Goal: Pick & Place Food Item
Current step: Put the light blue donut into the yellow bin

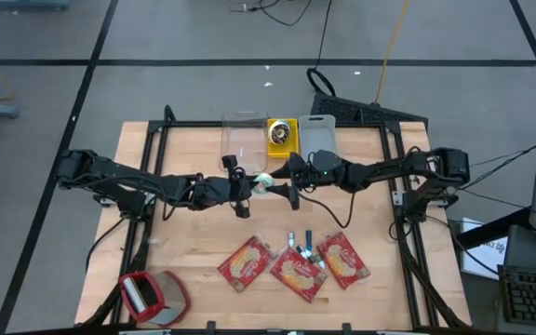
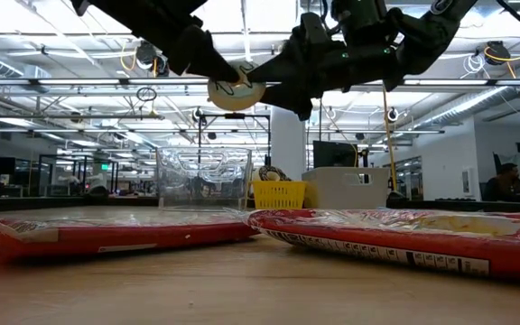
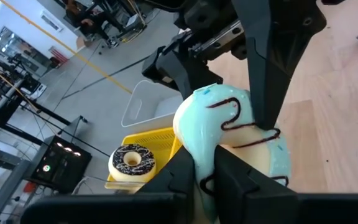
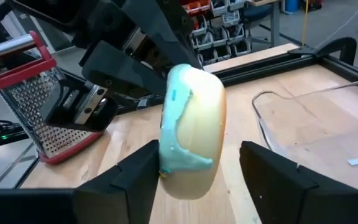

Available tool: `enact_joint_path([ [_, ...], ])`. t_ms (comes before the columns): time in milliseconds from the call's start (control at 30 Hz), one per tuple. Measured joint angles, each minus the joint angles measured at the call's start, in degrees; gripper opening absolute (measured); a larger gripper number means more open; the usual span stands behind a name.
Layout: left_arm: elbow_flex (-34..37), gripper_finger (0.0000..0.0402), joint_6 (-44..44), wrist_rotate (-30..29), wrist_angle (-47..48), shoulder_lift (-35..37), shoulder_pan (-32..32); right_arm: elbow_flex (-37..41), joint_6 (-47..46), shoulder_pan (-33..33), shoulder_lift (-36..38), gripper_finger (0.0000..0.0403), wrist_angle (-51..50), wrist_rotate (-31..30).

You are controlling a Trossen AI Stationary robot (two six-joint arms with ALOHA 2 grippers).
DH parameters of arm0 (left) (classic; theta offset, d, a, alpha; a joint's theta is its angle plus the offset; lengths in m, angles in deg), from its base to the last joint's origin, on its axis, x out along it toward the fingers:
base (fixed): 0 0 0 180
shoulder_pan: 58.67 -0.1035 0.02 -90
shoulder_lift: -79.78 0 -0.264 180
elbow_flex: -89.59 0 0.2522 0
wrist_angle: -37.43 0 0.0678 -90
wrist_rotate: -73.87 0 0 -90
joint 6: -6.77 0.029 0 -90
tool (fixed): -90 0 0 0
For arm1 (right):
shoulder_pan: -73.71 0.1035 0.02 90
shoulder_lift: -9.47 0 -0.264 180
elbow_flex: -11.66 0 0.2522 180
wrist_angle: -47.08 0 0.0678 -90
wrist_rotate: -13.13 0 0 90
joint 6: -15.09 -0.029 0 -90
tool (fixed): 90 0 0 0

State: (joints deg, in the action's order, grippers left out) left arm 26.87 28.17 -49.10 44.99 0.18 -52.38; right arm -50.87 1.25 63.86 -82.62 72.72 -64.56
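Observation:
A donut with mint-green frosting and dark squiggles (image 1: 262, 182) hangs in the air over the middle of the table, standing on edge. My left gripper (image 1: 247, 190) comes from the table's left and is shut on it. My right gripper (image 4: 197, 152) comes level from the right and stands open, one finger on each side of the same donut (image 4: 191, 137). In the low view the donut (image 2: 235, 93) is high above the tabletop, between the two dark hands. My left gripper pinches the donut's rim (image 3: 205, 146) between its two fingers, on the side toward the table's left. The fingers come nearly level from the left. The donut stands on edge, lifted clear of the table. My right gripper straddles the donut's opposite side; whether its fingers (image 4: 143, 163) touch it, I cannot tell.
At the far edge stand a clear tub (image 1: 242, 140), a yellow basket (image 1: 282, 133) holding a chocolate donut (image 3: 131, 163), and a white tray (image 1: 316, 140). Three red food packets (image 1: 291, 265) and some small items lie near the front. A red-handled grater (image 1: 152, 298) lies at the front left.

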Motion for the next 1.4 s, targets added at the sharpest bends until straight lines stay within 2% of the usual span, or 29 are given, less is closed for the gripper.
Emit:
enact_joint_path([
  [200, 0.01, 0.0044, -2.85, -0.03, 0.01, 0.01, 0.02, 0.00, 0.00, 0.30, -0.02, 0.0162, 2.26, 0.11],
  [533, 0.01, 0.0046, -9.03, -0.05, -1.61, 0.04, -0.51, 0.00, 1.49, 0.55, 0.00, 0.0058, 4.07, 0.00],
  [700, 0.01, 0.0093, -14.93, 1.93, -1.72, 0.04, -1.07, 0.00, 2.30, 0.42, 0.00, 0.0020, 4.33, -0.04],
  [833, 0.03, 0.0160, -20.03, 2.52, -1.60, 0.07, -1.18, 0.00, 2.36, 0.48, 0.00, 0.0019, 3.66, 0.16],
  [1000, 0.12, 0.0222, -20.01, 2.61, -1.32, 1.15, -0.41, 0.00, 2.58, 0.48, 0.13, 0.0029, 1.87, 0.46],
  [1167, -0.01, 0.0251, -17.22, 4.11, -1.88, 4.74, 1.02, -0.04, 2.95, -0.23, -0.11, 0.0022, 0.63, -0.64],
  [1400, -0.01, 0.0264, -17.59, 7.66, 1.32, 12.49, 1.53, -0.04, 2.81, -2.57, -0.02, 0.0023, -2.02, -0.33],
])
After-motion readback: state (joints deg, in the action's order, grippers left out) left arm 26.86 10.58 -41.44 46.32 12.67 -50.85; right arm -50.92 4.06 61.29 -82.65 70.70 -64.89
